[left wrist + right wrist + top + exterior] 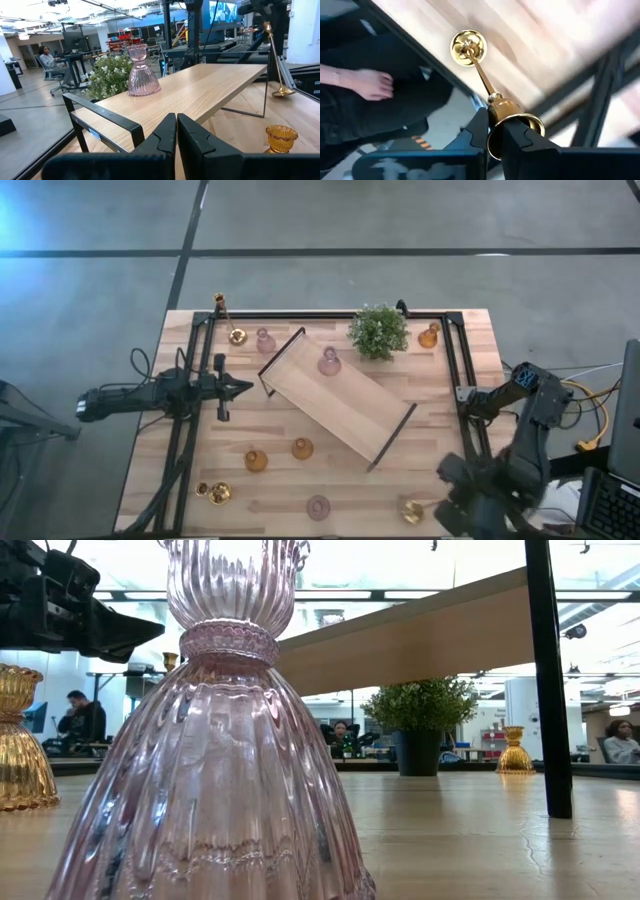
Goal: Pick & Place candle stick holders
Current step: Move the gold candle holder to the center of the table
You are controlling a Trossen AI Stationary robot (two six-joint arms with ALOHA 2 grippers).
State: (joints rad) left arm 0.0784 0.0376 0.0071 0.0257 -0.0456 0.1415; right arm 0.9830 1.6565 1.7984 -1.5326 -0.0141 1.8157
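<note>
While right gripper (pixel 492 131) jaws clamp gold brass holder (pixel 512 117) at bench (pixel 400 470) front right corner, left gripper (pixel 176 131) jaws closed, empty, facing tray (pixel 200 90) bearing pink holder (pixel 142 75).

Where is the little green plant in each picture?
High view: small green potted plant at the table's far edge, right of middle.
Low view: far back, right of middle.
Left wrist view: beyond the long wooden tray.
Right wrist view: not in it.
Shared landmark: that tray.
</note>
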